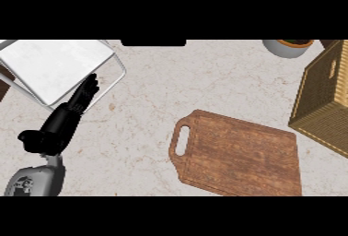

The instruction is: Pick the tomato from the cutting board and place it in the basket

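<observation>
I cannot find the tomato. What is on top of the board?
Nothing shows on the board: bare wood, no tomato. The inside of the basket cannot be seen from this angle.

Worn, grainy wooden cutting board [238,156] — woven wicker basket [325,94] — smooth, pale, veined stone counter [204,78]

left forearm [31,180]: grey, pokes in at the lower left corner of the head view, leaning up and a bit to the right. Only its last stretch shows.
wrist [51,159]: short narrow bit on top of the forearm, where the grey turns to black.
left hand [62,123]: black, at the left side of the view, tilted up and to the right in line with the arm.
fingers [85,94]: pretty much straight, bunched side by side, tips aimed up-right, not curled round anything.
thumb [31,137]: juts out to the left, low on the hand, apart from the fingers.
</observation>
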`<state>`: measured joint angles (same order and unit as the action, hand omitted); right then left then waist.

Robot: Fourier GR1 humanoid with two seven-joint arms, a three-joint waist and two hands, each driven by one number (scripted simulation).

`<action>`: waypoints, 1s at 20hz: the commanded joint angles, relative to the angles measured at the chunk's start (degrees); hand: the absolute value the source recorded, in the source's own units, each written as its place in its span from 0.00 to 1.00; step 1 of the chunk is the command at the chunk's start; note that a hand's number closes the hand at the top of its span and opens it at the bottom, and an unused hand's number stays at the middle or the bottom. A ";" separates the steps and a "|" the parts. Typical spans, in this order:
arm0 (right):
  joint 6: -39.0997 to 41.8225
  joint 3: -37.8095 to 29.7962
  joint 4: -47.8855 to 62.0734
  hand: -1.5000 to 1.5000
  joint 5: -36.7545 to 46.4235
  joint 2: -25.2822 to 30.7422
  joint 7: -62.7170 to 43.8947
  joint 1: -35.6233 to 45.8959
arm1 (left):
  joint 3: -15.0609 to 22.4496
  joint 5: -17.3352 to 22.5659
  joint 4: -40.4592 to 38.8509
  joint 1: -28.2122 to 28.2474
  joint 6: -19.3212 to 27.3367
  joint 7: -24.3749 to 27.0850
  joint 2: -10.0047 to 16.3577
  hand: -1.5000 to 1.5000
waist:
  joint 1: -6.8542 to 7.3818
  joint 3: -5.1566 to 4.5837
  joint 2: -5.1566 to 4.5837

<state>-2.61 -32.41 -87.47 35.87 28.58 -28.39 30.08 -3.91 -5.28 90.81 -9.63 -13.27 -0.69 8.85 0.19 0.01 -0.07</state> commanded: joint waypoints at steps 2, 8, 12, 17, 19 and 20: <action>-4.24 -3.17 9.81 1.00 -3.38 2.57 9.39 -1.36 | 1.23 -1.42 -1.33 -3.59 1.56 -2.54 -1.44 0.50 | -0.09 0.01 -0.02; -11.65 -2.88 19.85 1.00 -1.97 4.99 20.84 -2.34 | -0.83 0.71 -0.43 -2.40 -0.23 -2.18 0.07 0.50 | 0.22 0.02 -0.05; -18.19 -5.50 23.38 1.00 -3.41 3.94 25.30 -3.75 | 0.56 -0.42 0.25 -2.53 1.06 -2.58 -1.48 0.50 | 0.14 0.04 -0.03; -20.13 -7.48 34.80 0.00 -10.02 6.76 33.57 1.69 | -1.90 0.49 -3.44 -1.12 -2.41 2.65 1.98 0.50 | 0.29 0.02 -0.10; -17.70 -5.58 30.99 0.00 -10.02 9.25 29.59 0.83 | -0.62 0.27 2.35 0.85 -0.91 -1.67 0.31 0.50 | 0.15 0.00 0.06; -18.30 -7.28 37.52 0.00 -11.08 10.90 34.73 2.27 | 1.90 -1.77 1.34 -0.56 0.89 -0.76 -2.04 0.50 | 0.30 0.03 -0.06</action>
<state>-20.73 -38.87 -57.08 27.04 35.81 1.30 30.62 -4.29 -5.42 90.48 -10.32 -14.03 -0.63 9.00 0.43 0.03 -0.10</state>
